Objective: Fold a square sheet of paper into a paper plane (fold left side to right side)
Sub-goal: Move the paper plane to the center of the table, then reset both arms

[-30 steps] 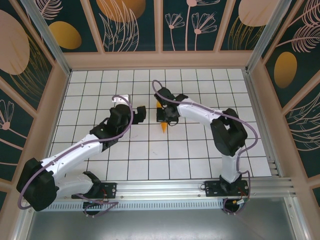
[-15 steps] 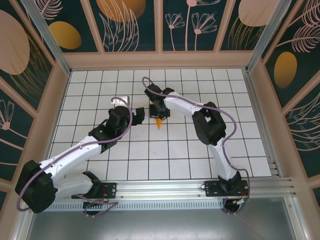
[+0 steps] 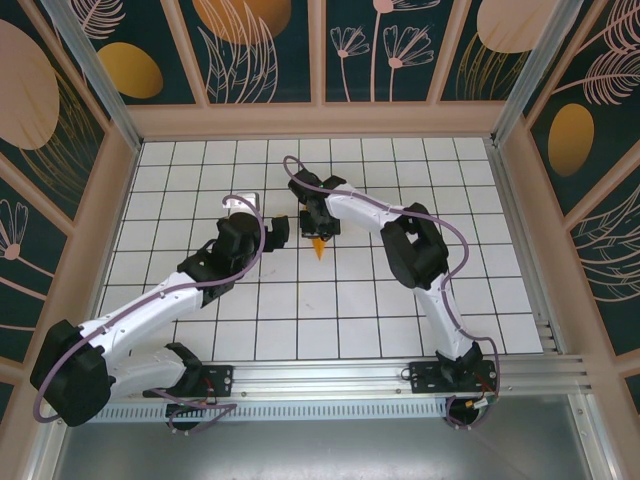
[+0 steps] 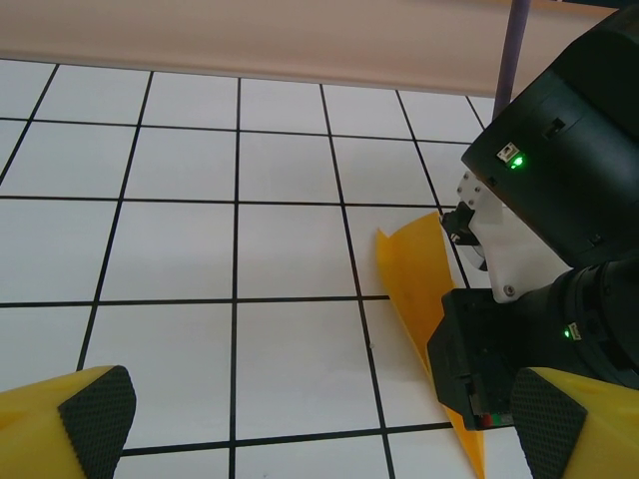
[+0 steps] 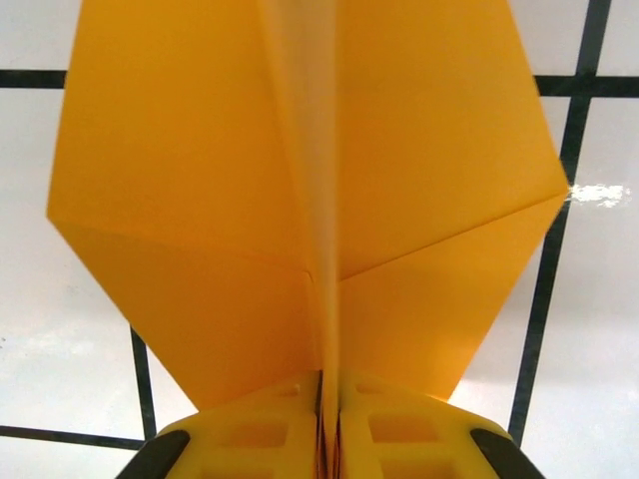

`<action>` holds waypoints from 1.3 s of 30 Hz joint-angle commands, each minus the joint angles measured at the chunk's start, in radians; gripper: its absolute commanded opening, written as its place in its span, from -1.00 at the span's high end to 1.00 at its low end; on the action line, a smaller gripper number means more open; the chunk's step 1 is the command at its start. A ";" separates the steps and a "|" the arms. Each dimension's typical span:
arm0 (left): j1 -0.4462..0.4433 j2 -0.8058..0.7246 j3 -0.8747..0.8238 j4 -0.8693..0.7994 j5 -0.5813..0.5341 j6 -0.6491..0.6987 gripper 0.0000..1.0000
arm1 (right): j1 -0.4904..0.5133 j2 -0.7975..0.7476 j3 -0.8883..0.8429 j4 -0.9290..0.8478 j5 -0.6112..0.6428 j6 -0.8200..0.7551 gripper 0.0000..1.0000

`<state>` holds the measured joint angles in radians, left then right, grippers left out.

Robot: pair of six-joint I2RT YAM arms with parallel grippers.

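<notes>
The square sheet of paper stands folded as the paper plane (image 5: 200,200), an orange-yellow pointed shape with two wings spread to either side of a raised centre ridge. My right gripper (image 5: 329,444) is shut on that ridge from behind, and its yellow fingers (image 5: 250,434) press the ridge between them. From above, the paper plane (image 3: 318,246) points toward the near edge, just under the right gripper (image 3: 316,226) at mid table. My left gripper (image 4: 321,419) stands open to the left of the paper plane (image 4: 414,269) with nothing between its pads (image 4: 95,414).
The white tiled floor (image 3: 200,180) lies inside a tan frame with printed walls (image 3: 130,70). The right arm's elbow (image 3: 415,245) sits right of the plane. The right wrist's black body (image 4: 559,200) crowds the plane's right side in the left wrist view.
The right gripper has carried the plane slightly left and toward the back wall, and its elbow has swung left. The left arm has stayed still.
</notes>
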<state>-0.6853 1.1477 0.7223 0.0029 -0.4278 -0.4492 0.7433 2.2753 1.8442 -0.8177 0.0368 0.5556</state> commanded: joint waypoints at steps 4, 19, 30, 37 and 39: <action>0.004 -0.013 -0.007 0.000 -0.010 0.012 -0.97 | 0.005 -0.006 0.007 -0.042 0.010 -0.008 0.66; 0.005 -0.011 -0.007 -0.011 -0.014 -0.013 -0.97 | 0.041 -0.125 0.012 -0.109 0.064 0.000 0.29; 0.151 -0.018 0.011 -0.012 0.133 -0.103 -0.97 | 0.043 -0.470 -0.160 0.001 0.129 -0.064 -0.29; 0.407 -0.060 0.016 0.003 0.225 -0.106 -0.97 | -0.102 -0.824 -0.494 0.248 0.255 -0.178 -0.62; 0.463 -0.076 0.005 0.026 0.191 -0.102 -0.97 | -0.184 -0.930 -0.625 0.351 0.254 -0.194 -0.70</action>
<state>-0.2722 1.1069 0.7227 -0.0032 -0.2428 -0.5373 0.6399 1.4399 1.3449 -0.6128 0.2272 0.4191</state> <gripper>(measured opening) 0.985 0.839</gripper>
